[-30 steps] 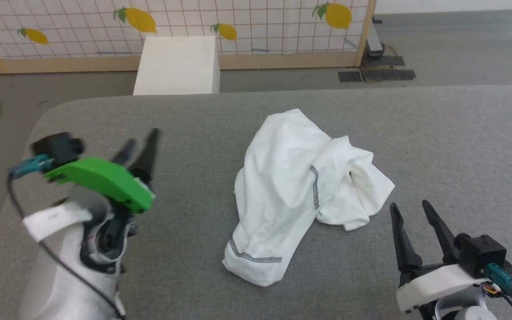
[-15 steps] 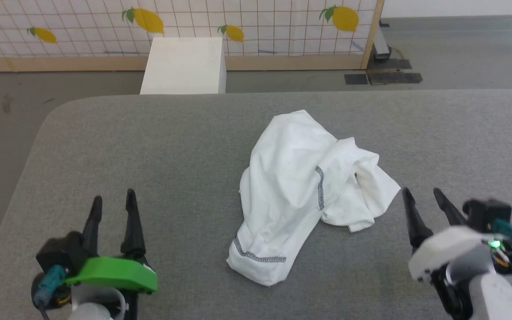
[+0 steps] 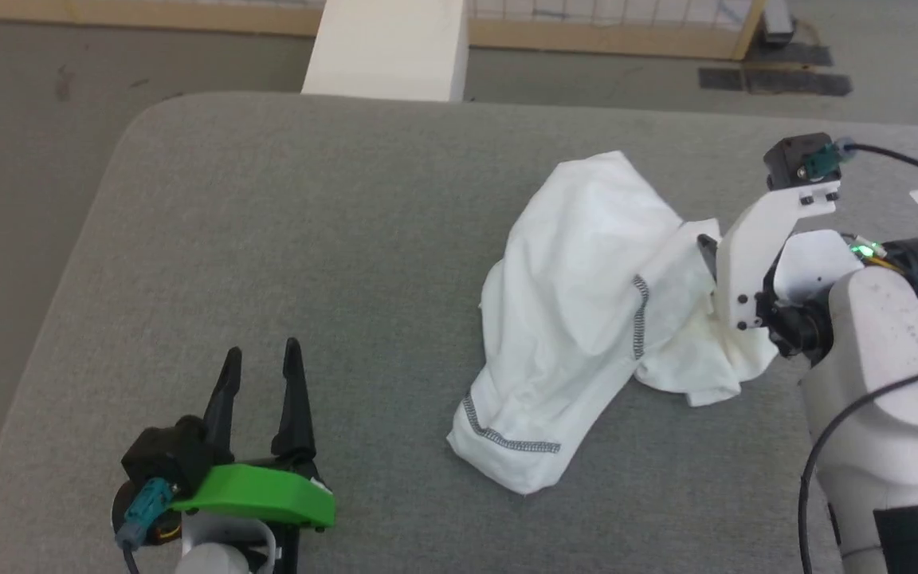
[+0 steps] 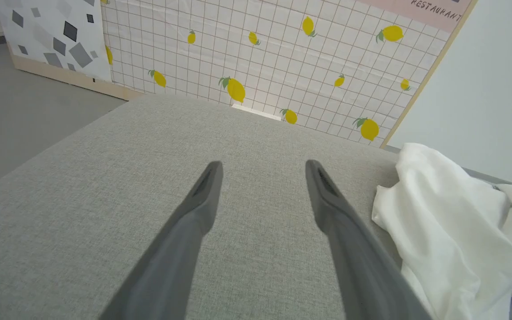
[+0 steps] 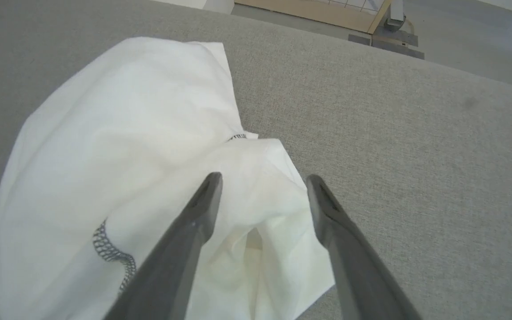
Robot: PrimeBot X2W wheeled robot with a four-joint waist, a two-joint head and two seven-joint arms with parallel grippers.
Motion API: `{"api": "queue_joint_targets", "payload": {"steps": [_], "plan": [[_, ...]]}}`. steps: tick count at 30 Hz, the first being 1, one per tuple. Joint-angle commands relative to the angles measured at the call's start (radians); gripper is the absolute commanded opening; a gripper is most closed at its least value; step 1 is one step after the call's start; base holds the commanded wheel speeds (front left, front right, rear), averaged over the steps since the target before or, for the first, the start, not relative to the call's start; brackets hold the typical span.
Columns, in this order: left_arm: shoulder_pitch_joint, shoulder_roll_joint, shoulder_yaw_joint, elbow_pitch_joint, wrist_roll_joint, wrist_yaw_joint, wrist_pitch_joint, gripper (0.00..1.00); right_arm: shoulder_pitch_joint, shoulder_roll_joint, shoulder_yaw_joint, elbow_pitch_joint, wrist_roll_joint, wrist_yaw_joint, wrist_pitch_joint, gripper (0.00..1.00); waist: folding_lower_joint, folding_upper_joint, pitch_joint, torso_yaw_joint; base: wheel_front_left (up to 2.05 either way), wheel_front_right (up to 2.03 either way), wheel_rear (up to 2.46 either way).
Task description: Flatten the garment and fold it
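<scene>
The right claw (image 5: 263, 178) stands wide open, its two dark fingers spread on either side of a raised fold at the crumpled right-hand part of the garment (image 3: 586, 279). Nothing is clamped between them, and whether the fingertips actually press on the cloth cannot be told. The left claw (image 3: 262, 348) is equally wide open and empty, its fingers over bare grey fabric, well apart from the shirt.

In the head view the right forearm (image 3: 881, 399) rises from the lower right corner and bends in toward the garment, so the claw points leftward and down into the cloth, with its white wrist mount (image 3: 754, 247) hiding most of the fingers. The left arm sits low at the bottom left, its green wrist mount (image 3: 260, 494) toward the camera and its fingers pointing away up the picture.

The garment lies bunched in a heap on the right half of the surface (image 3: 307, 239) (dark zigzag stitching shows along one seam and along a hem at the near end). The surface is covered in grey woven fabric and has a rounded far-left corner. Beyond its far edge stands a white box (image 3: 387, 48) on a grey floor (image 3: 29, 119), and behind that a wood-framed grid panel (image 4: 260, 53) printed with yellow lemons.
</scene>
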Motion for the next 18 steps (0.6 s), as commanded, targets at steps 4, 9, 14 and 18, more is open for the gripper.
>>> {"api": "queue_joint_targets", "payload": {"steps": [4, 9, 14, 18], "plan": [[-0.048, -0.016, -0.001, 0.007, 0.020, -0.020, -0.005, 1.00, -0.048, -0.006, 0.003, 0.043, -0.029, -0.001, 0.010, 1.00, 0.0000, 0.0000, 0.088, 0.071, 0.00, 0.00, 0.00], [-0.060, -0.028, -0.001, 0.020, 0.031, -0.033, -0.005, 1.00, -0.064, -0.003, 0.032, 0.081, -0.020, -0.001, -0.027, 0.05, 0.0000, 0.0000, 0.102, 0.071, 0.00, 0.00, 0.00], [-0.066, -0.033, 0.002, 0.031, 0.039, -0.042, -0.005, 1.00, -0.076, -0.013, 0.069, 0.096, 0.008, -0.001, -0.079, 0.00, 0.0000, 0.0000, 0.091, 0.047, 0.00, 0.00, 0.00], [-0.069, -0.036, 0.008, 0.037, 0.043, -0.049, -0.005, 1.00, -0.077, -0.034, 0.067, 0.067, 0.042, -0.001, -0.145, 0.00, 0.0000, 0.0000, 0.067, 0.022, 0.00, 0.00, 0.00]]}}
